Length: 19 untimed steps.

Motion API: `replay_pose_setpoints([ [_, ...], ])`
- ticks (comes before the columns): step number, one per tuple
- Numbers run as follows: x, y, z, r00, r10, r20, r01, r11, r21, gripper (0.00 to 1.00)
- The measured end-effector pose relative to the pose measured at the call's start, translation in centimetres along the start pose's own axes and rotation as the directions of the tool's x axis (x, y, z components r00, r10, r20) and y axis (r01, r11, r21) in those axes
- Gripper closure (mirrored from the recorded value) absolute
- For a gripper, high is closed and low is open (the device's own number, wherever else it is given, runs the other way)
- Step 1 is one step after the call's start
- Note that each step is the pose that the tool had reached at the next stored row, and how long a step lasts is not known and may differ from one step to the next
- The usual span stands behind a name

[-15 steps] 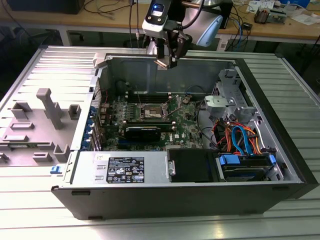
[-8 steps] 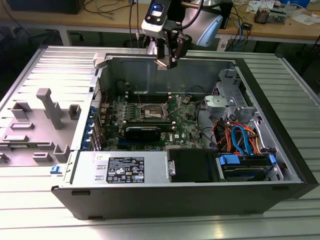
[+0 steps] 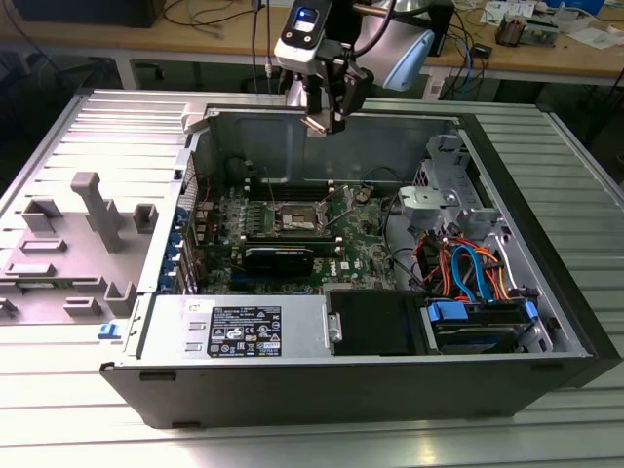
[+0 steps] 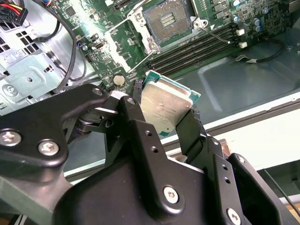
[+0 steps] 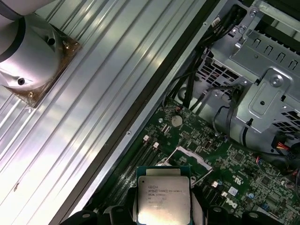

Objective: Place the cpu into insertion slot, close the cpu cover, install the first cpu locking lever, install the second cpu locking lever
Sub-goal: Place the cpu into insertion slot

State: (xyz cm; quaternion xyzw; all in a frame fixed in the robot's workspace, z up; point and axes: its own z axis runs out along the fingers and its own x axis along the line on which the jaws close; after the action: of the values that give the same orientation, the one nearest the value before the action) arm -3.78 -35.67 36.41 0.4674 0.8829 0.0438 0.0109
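Black fingers (image 4: 187, 131) gripping the cpu (image 4: 165, 107), above the motherboard (image 4: 89, 21) — insertion slot (image 4: 168, 19) uncovered

The exterior view looks down from high on the near side over the whole open computer case (image 3: 341, 390) on the ribbed surface (image 3: 575, 175), facing the arm (image 3: 312, 39) at the far edge. Both wrist views sit close behind the claw (image 4: 161, 112), looking past the gripped chip (image 4: 166, 105) onto the green board (image 4: 93, 28). All three views share that board.
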Motion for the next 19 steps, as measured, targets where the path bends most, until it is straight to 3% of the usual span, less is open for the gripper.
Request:
replay_pose_setpoints([
  [19, 0.14, -0.25, 0.04, 0.9984, 0.057, 0.005, -0.057, 0.9984, -0.0014, 0.46],
])
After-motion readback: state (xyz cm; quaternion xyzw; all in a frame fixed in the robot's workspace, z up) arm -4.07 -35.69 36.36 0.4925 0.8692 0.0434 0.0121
